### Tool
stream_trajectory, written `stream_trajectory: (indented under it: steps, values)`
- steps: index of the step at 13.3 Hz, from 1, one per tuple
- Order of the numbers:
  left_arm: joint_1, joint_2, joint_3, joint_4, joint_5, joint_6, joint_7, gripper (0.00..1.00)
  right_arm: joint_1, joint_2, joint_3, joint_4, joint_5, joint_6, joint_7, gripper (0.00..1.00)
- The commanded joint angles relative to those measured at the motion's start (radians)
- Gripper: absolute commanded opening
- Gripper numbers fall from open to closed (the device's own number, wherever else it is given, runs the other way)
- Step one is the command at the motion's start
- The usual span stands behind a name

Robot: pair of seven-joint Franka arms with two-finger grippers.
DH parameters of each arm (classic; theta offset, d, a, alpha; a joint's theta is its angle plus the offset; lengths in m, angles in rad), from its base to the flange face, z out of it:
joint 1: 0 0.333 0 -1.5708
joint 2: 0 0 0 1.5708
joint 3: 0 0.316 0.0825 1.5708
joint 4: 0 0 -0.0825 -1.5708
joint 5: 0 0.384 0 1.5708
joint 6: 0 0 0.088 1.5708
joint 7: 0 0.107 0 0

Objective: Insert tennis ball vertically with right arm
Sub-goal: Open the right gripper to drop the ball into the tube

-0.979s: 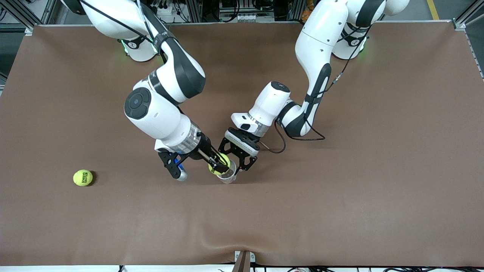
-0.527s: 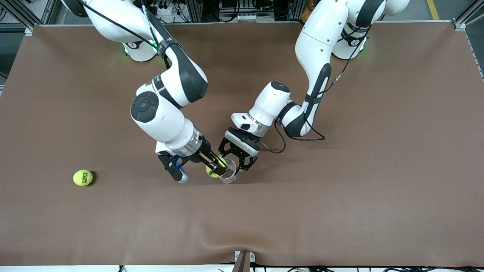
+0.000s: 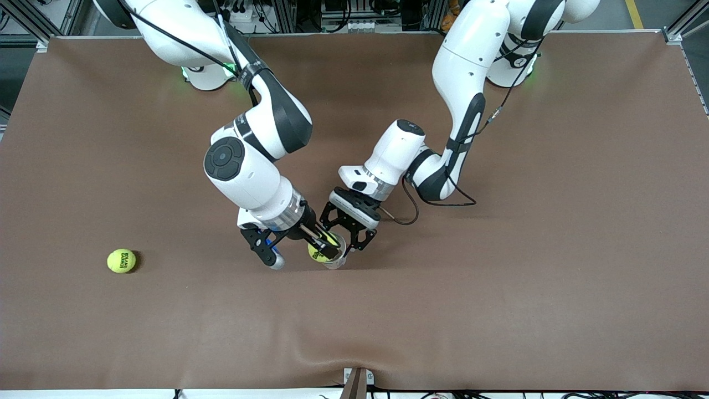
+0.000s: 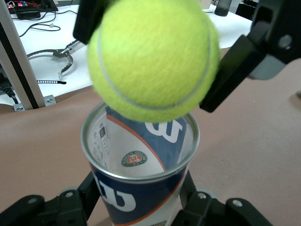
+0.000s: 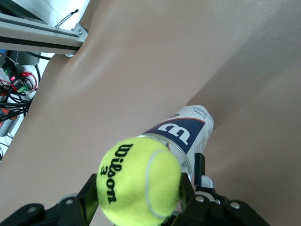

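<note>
Since a second ago the right arm has kept the right gripper (image 3: 323, 247) and its fuzzy yellow-green tennis ball (image 3: 319, 252) over the mouth of the clear plastic tennis-ball can (image 3: 335, 258). From the left wrist view the ball (image 4: 153, 59) hangs right above the can's metal-rimmed opening (image 4: 139, 162), its underside just dipping to the rim, with black fingers (image 4: 235, 70) pressed against its sides, so the right gripper is clenched on the ball. The right wrist view shows the same ball (image 5: 139, 182), printed with black lettering, seated between that gripper's fingers, with the blue-and-white labelled can (image 5: 186, 132) held above the brown tabletop (image 5: 141, 70) beneath it.

The left gripper (image 3: 348, 233) is clamped around the can, high on its body, a finger on either side, holding it upright.

A second yellow-green tennis ball (image 3: 121, 260) lies alone on the brown table surface (image 3: 498, 310), well apart toward the right arm's end.
</note>
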Motion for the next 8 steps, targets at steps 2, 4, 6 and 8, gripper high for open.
stream_trajectory:
  steps: [2,4,6,8]
  values:
    - [-0.011,0.026,0.015,0.029,0.013,0.008,-0.012,0.72,0.012,0.015,-0.003,0.02,-0.01,0.001,0.013,1.0]
    - [-0.009,0.026,0.015,0.029,0.013,0.007,-0.012,0.72,0.024,0.012,-0.005,0.021,-0.012,0.001,0.015,1.0]
    - [-0.011,0.026,0.015,0.031,0.013,0.008,-0.012,0.72,0.014,0.002,-0.005,0.021,-0.01,-0.012,0.006,1.0]
    - [-0.011,0.026,0.015,0.029,0.013,0.007,-0.012,0.73,-0.009,-0.011,-0.008,0.024,-0.009,-0.055,-0.013,1.0]
